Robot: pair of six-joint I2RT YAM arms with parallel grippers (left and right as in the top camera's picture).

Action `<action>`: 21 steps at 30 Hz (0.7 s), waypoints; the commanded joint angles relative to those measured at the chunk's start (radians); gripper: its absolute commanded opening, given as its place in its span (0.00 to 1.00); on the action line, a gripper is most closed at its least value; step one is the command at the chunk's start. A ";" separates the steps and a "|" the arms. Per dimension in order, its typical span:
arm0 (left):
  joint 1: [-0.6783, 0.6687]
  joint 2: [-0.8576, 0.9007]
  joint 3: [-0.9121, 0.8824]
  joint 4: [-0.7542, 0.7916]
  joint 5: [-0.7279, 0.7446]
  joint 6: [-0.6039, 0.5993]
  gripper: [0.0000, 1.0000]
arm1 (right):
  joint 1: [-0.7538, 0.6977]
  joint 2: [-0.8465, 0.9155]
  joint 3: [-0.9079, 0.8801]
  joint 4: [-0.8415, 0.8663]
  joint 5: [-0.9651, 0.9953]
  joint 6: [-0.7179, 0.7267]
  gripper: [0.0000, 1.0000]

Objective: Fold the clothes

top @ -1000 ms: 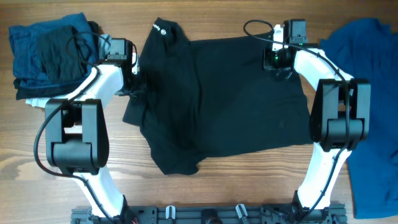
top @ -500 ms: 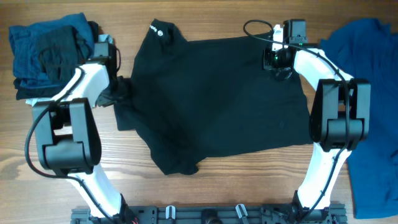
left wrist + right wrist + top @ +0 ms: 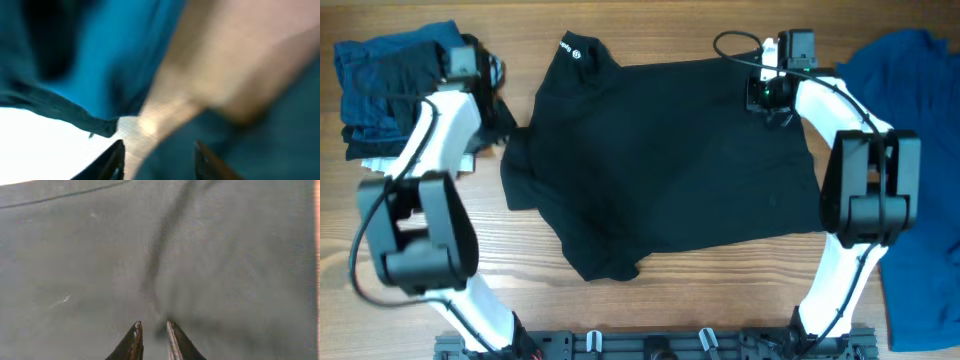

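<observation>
Brown wood is the desk (image 3: 670, 300) under everything, and the black T-shirt (image 3: 660, 160) lies spread out in the middle of it. Its little white logo (image 3: 572, 52) is up near the far edge. My left gripper (image 3: 159, 159) is by the far left corner, close to the pile of clothes (image 3: 390, 80). Its fingers are apart, and I see only wood and blue cloth past them, all blurry, so I think it holds nothing. My right gripper (image 3: 152, 339) is down on the black T-shirt near its far right part. The two tips are almost together, with just a thin gap. A little ridge of cloth runs up to that gap. I cannot tell if the cloth is still touched. I think that hand is opening and starting to lift off the T-shirt. The T-shirt looks bunched at its near left side, so it is not flat yet. The blue shirt (image 3: 920, 150) waits at the right edge.
</observation>
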 commanded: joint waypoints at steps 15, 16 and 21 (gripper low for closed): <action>-0.192 -0.290 0.010 -0.379 0.272 -0.063 0.42 | -0.064 -0.618 -0.058 -0.848 0.157 0.370 0.39; -0.208 -0.328 -0.016 -0.379 0.276 -0.074 0.42 | -0.064 -0.635 -0.076 -0.872 0.156 0.386 0.48; -0.298 -0.505 -0.197 -0.326 0.280 -0.145 0.51 | -0.072 -0.716 -0.251 -0.909 0.156 0.475 0.91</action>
